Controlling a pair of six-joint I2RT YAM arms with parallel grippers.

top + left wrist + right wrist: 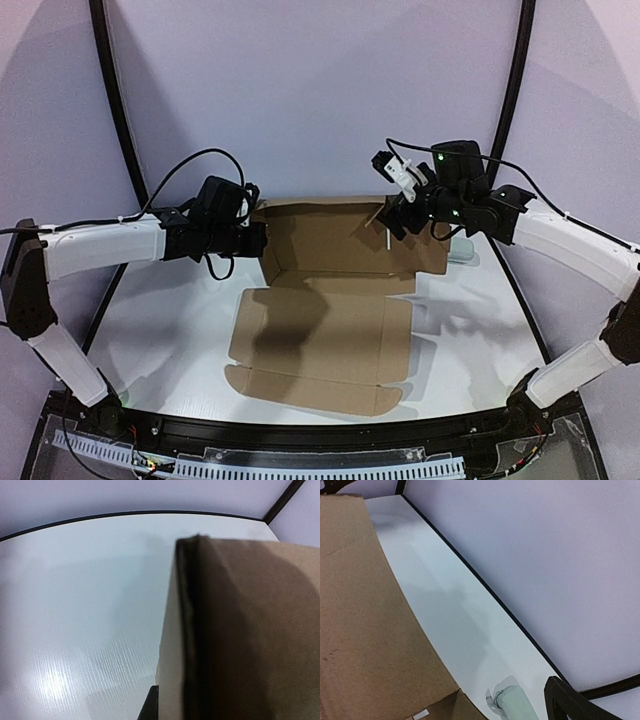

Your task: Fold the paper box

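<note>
Nearest: paper box [320,340] lid lies flat; left hand [256,240] pinches its left wall, right hand [393,218] hangs wide open. I worry unheld right side springs flat.

Robot lab test cell. My two arms [100,245] are bolted at a white desk [160,340] with a black curved rim [300,424]. Plain lilac backdrop [320,90] all round, black frame poles [113,100], slotted cable duct [300,466] along the near edge.

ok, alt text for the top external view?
A brown paper box, half folded with its back and left walls raised, lies on a white table. The left gripper pinches its left wall; the right gripper hangs open at the right rear corner.
</note>
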